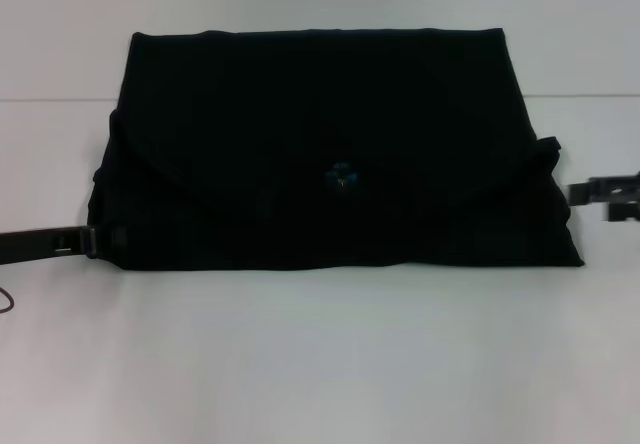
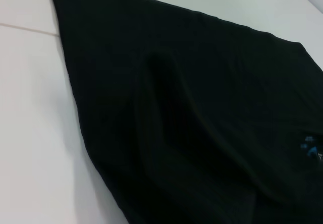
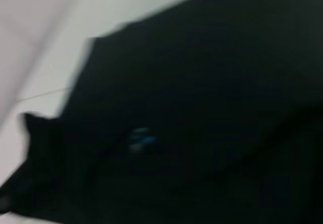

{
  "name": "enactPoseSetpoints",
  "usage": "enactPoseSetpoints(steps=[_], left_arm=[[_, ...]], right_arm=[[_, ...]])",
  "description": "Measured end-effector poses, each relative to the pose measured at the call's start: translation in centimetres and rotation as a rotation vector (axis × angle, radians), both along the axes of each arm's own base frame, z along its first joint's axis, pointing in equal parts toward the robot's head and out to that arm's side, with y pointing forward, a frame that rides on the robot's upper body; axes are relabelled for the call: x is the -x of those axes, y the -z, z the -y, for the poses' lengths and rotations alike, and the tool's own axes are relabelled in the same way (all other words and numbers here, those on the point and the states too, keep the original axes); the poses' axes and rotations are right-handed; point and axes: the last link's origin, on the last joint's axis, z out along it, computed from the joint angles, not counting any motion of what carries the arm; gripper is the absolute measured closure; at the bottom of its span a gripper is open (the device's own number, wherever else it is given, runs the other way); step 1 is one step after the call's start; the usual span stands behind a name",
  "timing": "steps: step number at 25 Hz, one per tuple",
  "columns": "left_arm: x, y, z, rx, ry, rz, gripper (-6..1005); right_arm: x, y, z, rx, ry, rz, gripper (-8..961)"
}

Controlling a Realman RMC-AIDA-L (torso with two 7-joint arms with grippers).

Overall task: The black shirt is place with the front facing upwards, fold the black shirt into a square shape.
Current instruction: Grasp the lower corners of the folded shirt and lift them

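Left gripper point(image 1: 88, 239): dark metal, at the table's left side, reaching in level to the near left corner of the shirt and touching its edge; whether the jaws are parted or clamping cloth cannot be told.

Table point(image 1: 320, 364): plain white flat surface, a faint seam line running across it behind the shirt's middle.

Black shirt point(image 1: 330, 154): large plain black soft-fabric T-shirt, lying flat at the centre of the table and folded into a wide rectangle. Long axis runs left to right across the head view. A curved upper layer lies over the lower one, its rounded edge bowing toward the near side; the far edge is straight. A small flap of cloth sticks out at the right edge. In the left wrist view a raised crease runs through the fabric point(image 2: 171, 108).

Neck label point(image 1: 343, 175): small, blue, near the middle of the curved fold; also seen in the right wrist view point(image 3: 141, 137). Its writing cannot be read. No lettering shows on the exposed faces.

Right gripper point(image 1: 585, 191): dark metal, at the table's right side, just beside the shirt's right edge and apart from it; jaws open.
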Motion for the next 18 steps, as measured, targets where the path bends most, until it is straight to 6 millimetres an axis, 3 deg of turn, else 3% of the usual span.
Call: enactPoseSetpoints(steps=[5,18], left_arm=[[-0.1,0.0,0.0,0.007,0.007,0.004,948],[-0.2,-0.2,0.1,0.008,0.011,0.011,938]], right_arm=[[0.5,-1.2,-1.4,0.014,0.094,0.142,48],[1.5,4.5,-3.3,0.067,0.064,0.246,58]])
